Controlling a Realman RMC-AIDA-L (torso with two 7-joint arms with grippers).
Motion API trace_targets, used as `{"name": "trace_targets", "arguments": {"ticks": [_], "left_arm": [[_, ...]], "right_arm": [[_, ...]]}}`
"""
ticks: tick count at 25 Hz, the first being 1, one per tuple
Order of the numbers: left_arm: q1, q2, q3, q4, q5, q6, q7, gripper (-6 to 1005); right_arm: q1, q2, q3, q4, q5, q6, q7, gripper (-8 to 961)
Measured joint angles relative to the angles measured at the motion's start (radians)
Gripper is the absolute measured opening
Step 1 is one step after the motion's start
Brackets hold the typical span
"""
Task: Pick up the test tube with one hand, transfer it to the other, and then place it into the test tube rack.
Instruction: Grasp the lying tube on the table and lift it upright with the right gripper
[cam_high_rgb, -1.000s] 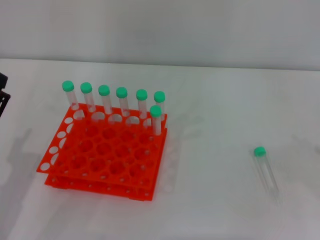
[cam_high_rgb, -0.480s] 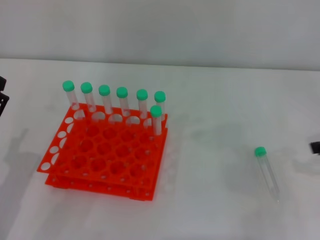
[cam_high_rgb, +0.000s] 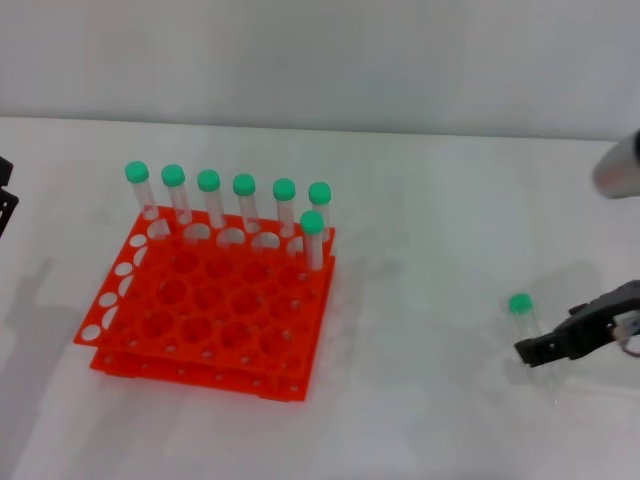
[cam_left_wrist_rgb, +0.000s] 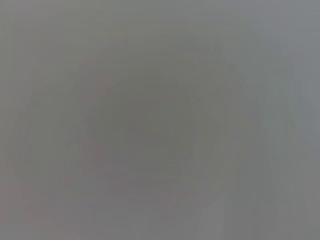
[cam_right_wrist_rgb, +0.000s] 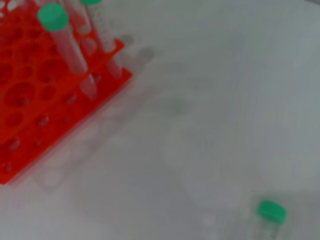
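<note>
The left gripper (cam_high_rgb: 5, 195) sat parked at the table's edge, far left of the right gripper (cam_high_rgb: 545, 350), its fingers unreadable. The rack (cam_high_rgb: 210, 310) stood between them. The tube (cam_high_rgb: 528, 330) lay flat, below the right gripper's tip, seemingly awaiting pickup; its opening was unclear.

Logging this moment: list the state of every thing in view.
test tube: lying on the table, capped, not gripped.
test tube rack: standing, seven capped tubes upright in it.
right gripper: above the lying tube.
left gripper: at the table's left edge.
</note>
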Motion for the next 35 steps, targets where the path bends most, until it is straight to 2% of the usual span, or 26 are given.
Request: {"name": "trace_targets", "arguments": {"ticks": [5, 10, 15, 24, 29, 35], "left_arm": [[0.000, 0.000, 0.002, -0.001, 0.001, 0.000, 0.000, 855], [0.002, 0.000, 0.003, -0.001, 0.002, 0.004, 0.000, 855], [0.002, 0.000, 0.005, -0.001, 0.006, 0.006, 0.000, 854], [0.003, 0.000, 0.006, -0.001, 0.008, 0.008, 0.004, 854], [0.003, 0.000, 0.006, -0.001, 0.008, 0.009, 0.004, 853], [0.001, 0.000, 0.006, -0.001, 0.007, 0.018, 0.003, 853]], "right_arm": [[0.028, 0.005, -0.068, 0.043, -0.059, -0.026, 0.046, 821], [0.055, 0.006, -0.082, 0.114, -0.069, -0.058, 0.051, 819], [0.090, 0.006, -0.083, 0.192, -0.070, -0.070, 0.053, 628], [0.105, 0.005, -0.080, 0.256, -0.071, -0.087, 0.050, 586], [0.108, 0.005, -0.079, 0.281, -0.071, -0.090, 0.050, 372], [0.128, 0.004, -0.077, 0.323, -0.068, -0.096, 0.050, 326]]}}
